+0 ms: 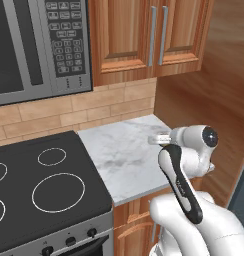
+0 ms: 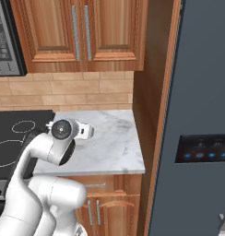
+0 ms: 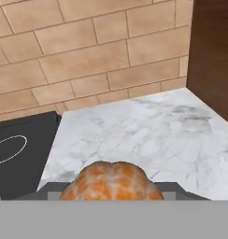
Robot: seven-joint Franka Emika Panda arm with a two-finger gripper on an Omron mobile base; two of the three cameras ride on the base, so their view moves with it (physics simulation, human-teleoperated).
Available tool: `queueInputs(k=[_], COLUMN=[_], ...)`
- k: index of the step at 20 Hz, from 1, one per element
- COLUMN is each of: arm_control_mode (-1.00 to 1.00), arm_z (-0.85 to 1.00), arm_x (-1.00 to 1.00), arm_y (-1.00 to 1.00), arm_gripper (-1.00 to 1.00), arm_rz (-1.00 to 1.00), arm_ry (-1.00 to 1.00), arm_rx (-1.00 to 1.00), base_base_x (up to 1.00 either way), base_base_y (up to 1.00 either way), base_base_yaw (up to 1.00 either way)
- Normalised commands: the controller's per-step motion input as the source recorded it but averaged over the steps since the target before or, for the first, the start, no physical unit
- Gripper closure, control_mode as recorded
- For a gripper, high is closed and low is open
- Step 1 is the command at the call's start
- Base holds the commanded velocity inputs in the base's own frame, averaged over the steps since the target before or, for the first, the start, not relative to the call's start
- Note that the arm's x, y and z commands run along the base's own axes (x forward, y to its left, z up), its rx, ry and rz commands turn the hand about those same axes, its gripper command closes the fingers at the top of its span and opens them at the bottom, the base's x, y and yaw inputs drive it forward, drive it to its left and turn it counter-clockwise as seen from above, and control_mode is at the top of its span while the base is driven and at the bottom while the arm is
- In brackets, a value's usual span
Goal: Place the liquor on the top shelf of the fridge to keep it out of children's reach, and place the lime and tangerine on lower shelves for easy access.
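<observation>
Over the white marble counter [image 3: 148, 135], my gripper [image 3: 111, 196] is shut tight on the small round orange-brown tangerine [image 3: 110, 182], so it can't roll off w/ the ride. I think it goes on a low shelf next, but the tall dark grey fridge [image 2: 197, 92] looks closed.

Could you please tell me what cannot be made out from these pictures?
- End effector fingertips: hand view, hidden behind the tangerine and cut by the bottom edge.
- Fridge interior and shelves: right base view, behind its closed door.
- Microwave button labels: left base view, too small.
</observation>
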Motion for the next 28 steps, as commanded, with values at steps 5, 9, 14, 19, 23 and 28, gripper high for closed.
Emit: queueInputs(k=[5,9,14,19,23,28], arm_control_mode=[-1.0,-1.0,-1.0,-1.0,-1.0,-1.0], arm_z=[0.88,0.86,0.43,0.01,0.0,0.0], arm_x=[-0.57,-0.42,-0.5,-0.4,-0.45,-0.43], arm_y=[0.1,0.0,0.0,0.01,0.0,0.0], arm_gripper=[1.0,1.0,1.0,1.0,1.0,1.0], arm_rz=[0.01,0.0,0.0,0.0,0.0,0.0], arm_ry=[-0.04,0.0,0.0,0.0,0.0,0.0], arm_rx=[-0.09,-0.14,-0.14,-0.11,-0.07,-0.06], base_base_x=[0.0,0.0,0.0,0.0,0.0,0.0], base_base_y=[0.0,0.0,0.0,0.0,0.0,0.0], base_base_yaw=[0.0,0.0,0.0,0.0,0.0,0.0])
